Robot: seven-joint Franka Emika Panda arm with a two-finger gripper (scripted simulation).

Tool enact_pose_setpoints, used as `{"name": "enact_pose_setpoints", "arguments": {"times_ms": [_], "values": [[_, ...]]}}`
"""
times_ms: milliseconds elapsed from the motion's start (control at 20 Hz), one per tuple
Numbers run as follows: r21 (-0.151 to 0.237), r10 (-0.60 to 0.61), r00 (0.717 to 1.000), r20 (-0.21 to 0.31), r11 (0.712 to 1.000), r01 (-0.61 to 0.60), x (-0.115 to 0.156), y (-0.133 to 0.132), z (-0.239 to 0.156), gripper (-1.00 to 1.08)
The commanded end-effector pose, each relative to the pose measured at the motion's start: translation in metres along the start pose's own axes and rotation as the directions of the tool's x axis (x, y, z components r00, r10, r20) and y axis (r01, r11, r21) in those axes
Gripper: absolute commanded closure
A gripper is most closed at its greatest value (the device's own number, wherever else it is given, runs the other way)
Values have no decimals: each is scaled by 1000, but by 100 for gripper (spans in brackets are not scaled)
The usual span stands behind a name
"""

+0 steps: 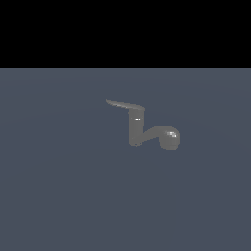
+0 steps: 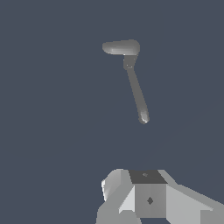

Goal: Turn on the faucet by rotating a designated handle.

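Note:
The faucet [image 1: 136, 130] is a small dull-grey post standing on the flat grey-blue floor [image 1: 59, 196]. Its thin flat handle [image 1: 125, 104] sticks out from the post's top toward the exterior view's left. The thicker curved spout ends in a round head [image 1: 170, 138] toward the exterior view's right. In the wrist view I look down on the faucet [image 2: 129, 62]: the short broad piece looks like the handle [image 2: 121, 47], and the long arm with a glossy tip looks like the spout [image 2: 139, 98]. My gripper [image 2: 146, 183] shows only partly at that frame's edge, well clear of the faucet and touching nothing. It does not appear in the exterior view.
Only the plain grey-blue floor [image 2: 48, 131] surrounds the faucet. A black band [image 1: 125, 32] fills the exterior view above the floor's far edge.

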State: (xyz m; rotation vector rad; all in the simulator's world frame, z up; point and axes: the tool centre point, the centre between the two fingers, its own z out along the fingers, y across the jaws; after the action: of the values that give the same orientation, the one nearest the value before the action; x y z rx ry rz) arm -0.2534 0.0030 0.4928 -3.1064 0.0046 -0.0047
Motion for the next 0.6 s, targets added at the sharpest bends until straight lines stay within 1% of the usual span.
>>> {"name": "enact_pose_setpoints", "arguments": {"times_ms": [0,300,550], "values": [[0,0,1000,0,1000,0,0,0,0,108],[0,20,1000,0,1000,-20,3,-4,4,108],[-1,67,998,-1,998,-67,10,-12,15,108]]}}
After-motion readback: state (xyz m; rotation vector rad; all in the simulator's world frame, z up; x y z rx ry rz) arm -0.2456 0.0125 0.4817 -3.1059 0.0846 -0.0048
